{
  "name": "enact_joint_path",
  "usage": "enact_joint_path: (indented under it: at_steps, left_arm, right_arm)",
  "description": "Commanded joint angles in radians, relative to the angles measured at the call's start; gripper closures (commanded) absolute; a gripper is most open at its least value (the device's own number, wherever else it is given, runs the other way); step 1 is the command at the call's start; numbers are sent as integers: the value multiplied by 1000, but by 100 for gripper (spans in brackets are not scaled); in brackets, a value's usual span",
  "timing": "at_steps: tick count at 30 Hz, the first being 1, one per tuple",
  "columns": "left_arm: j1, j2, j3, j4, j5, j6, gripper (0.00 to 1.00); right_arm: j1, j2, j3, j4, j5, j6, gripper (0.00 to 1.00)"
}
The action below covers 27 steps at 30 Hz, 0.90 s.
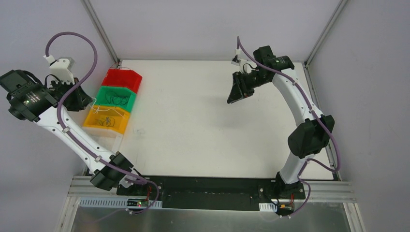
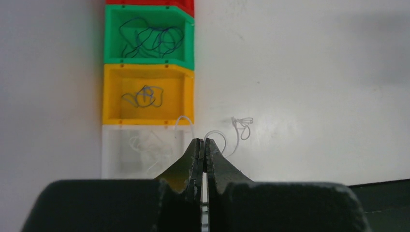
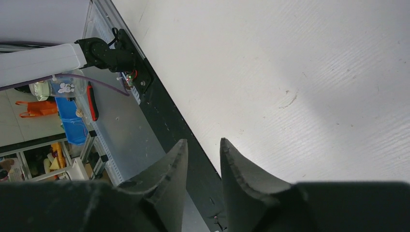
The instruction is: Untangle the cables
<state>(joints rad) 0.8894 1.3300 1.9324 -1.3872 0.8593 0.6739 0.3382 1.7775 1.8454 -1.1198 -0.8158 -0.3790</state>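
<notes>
My left gripper [image 2: 203, 141] is shut on a thin white cable [image 2: 220, 137], which loops out of the fingertips and hangs to a small tangle [image 2: 242, 126] over the table. It hovers high beside the green and yellow bins, beyond a clear bin [image 2: 145, 153] holding more white cable. In the top view the left gripper [image 1: 83, 100] is beside the bin row, and white cable [image 1: 103, 111] trails over the yellow bin [image 1: 106, 122]. My right gripper [image 1: 236, 93] is open and empty, raised above the far middle of the table; its fingers [image 3: 180, 159] show nothing between them.
A green bin [image 2: 150, 36] holds tangled dark blue cable. The yellow bin [image 2: 145, 94] holds a small blue and white tangle. A red bin [image 1: 123, 79] stands at the far end of the row. The black front rail [image 3: 169, 125] shows below the right gripper.
</notes>
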Motion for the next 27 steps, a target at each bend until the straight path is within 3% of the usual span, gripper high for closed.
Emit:
enact_joint_path:
  at_steps: [1, 4, 8, 15, 27]
  left_arm:
    - [52, 7, 60, -98, -165, 157, 100]
    - [67, -15, 58, -98, -223, 211, 100]
    - [72, -69, -35, -36, -314, 271, 100]
    - [119, -75, -154, 77, -407, 343, 100]
    - [150, -91, -470, 238, -410, 382, 100]
  right_arm:
    - [4, -19, 7, -5, -20, -30, 58]
    - [3, -10, 17, -8, -17, -30, 47]
    - [4, 4, 30, -8, -19, -31, 42]
    - [4, 39, 80, -36, -25, -23, 41]
    - [4, 21, 62, -43, -10, -6, 41]
